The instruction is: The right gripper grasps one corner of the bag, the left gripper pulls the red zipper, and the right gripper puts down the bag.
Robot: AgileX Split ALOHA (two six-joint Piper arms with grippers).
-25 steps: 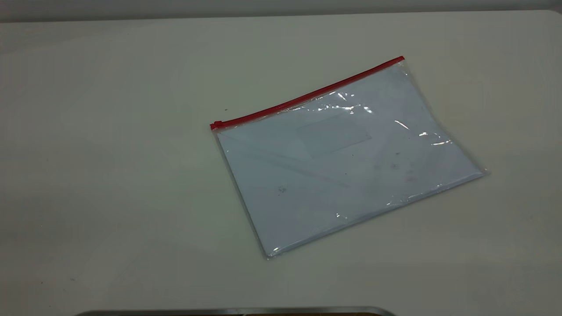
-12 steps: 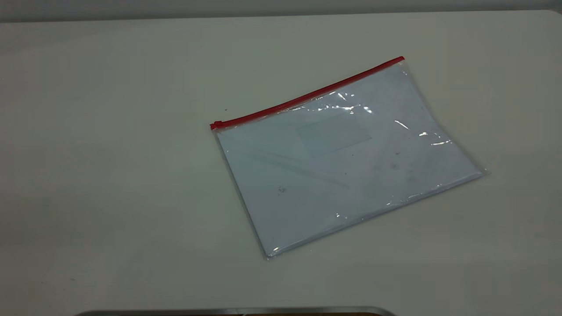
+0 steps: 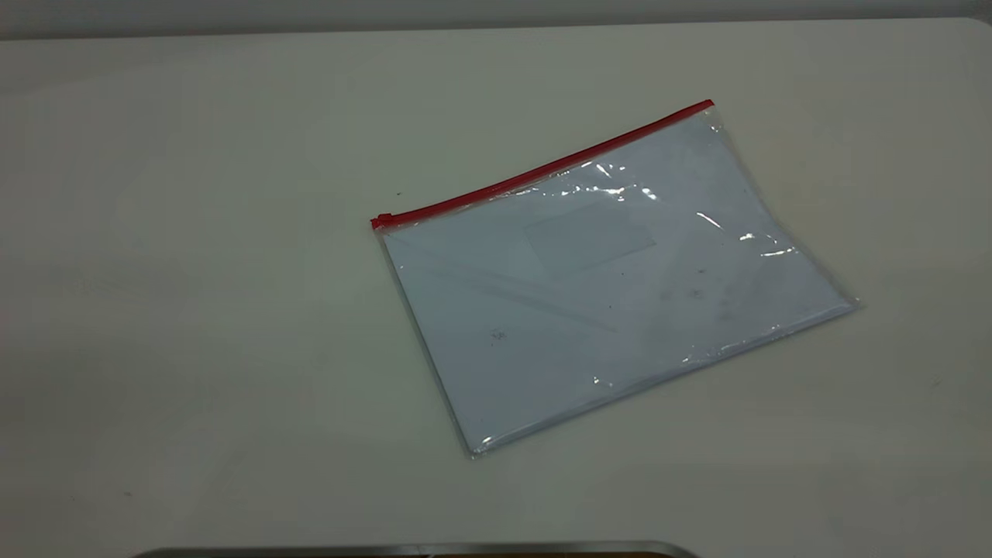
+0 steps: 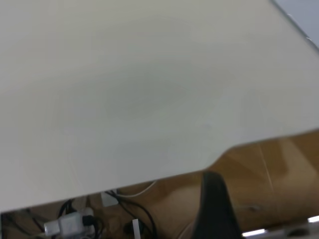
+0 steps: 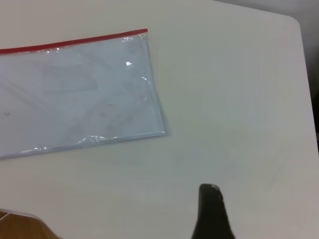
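The bag (image 3: pixel 612 287) lies flat on the white table (image 3: pixel 194 271), right of centre, clear with white sheets inside. The red zipper (image 3: pixel 542 167) runs along its far edge, with the slider tab (image 3: pixel 382 220) at the left end. The zipper's other corner (image 3: pixel 709 106) points to the far right. Neither gripper shows in the exterior view. The right gripper (image 5: pixel 212 211) shows only as one black tip above bare table, apart from the bag (image 5: pixel 75 94) and its red-edged corner (image 5: pixel 146 32). The left gripper (image 4: pixel 212 209) shows as one black tip beyond the table edge; a sliver of the bag (image 4: pixel 304 12) is far off.
The table's cut-out front edge shows at the bottom of the exterior view. The left wrist view shows the table's edge (image 4: pixel 149 177) with cables and a plug (image 4: pixel 75 224) below it. The right wrist view shows the table's rounded corner (image 5: pixel 296 25).
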